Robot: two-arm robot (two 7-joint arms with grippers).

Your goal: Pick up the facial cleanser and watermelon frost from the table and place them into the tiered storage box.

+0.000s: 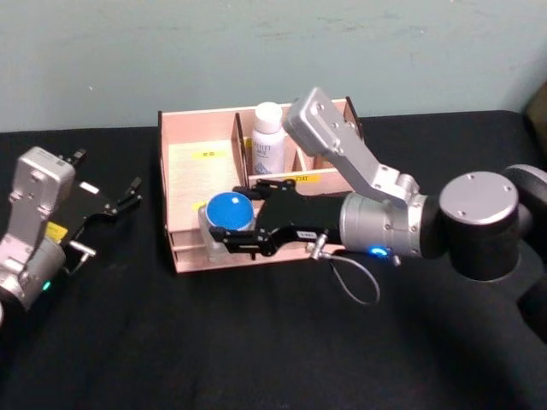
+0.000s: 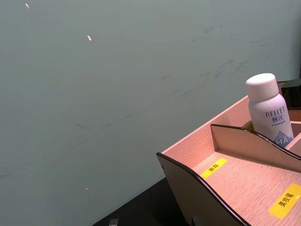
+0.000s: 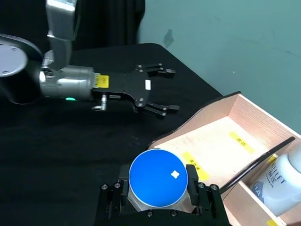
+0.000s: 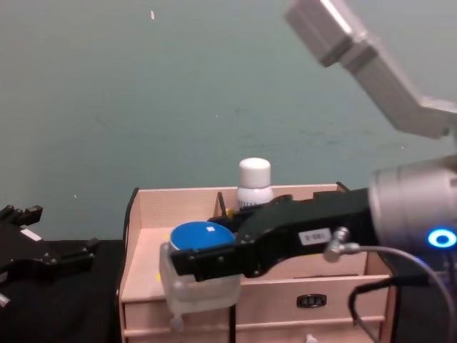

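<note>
The cleanser (image 1: pixel 268 137) already stands upright in a rear compartment of the box (image 1: pixel 184 158), at about 12 o'clock in the head view, so the step in hand looks like the second one: bringing the frost (image 1: pixel 229 213) into the box. The right gripper (image 1: pixel 232 221) reaches in from 3 o'clock and its fingers are closed on either side of the jar's clear body, the blue lid facing up between them. In the chest view the jar (image 4: pixel 199 273) hangs at the box's front left, its base seeming lower than the front wall's top edge and in front of the wall; whether it is quite clear of the wood I cannot tell. The wide front-left compartment, floored in pale wood with yellow labels, lies just beyond the jar toward 12 o'clock and looks free to take it. The next move, as I judge it, calls for carrying the jar over the front wall toward 12 o'clock, lowering it until it sits flat on that floor, then parting the fingers and drawing back toward 3 o'clock without tipping it. The left gripper (image 1: pixel 111 207) hovers at 9 o'clock over the black table (image 1: pixel 256 342), well apart from the box, its fingers spread and holding nothing
</note>
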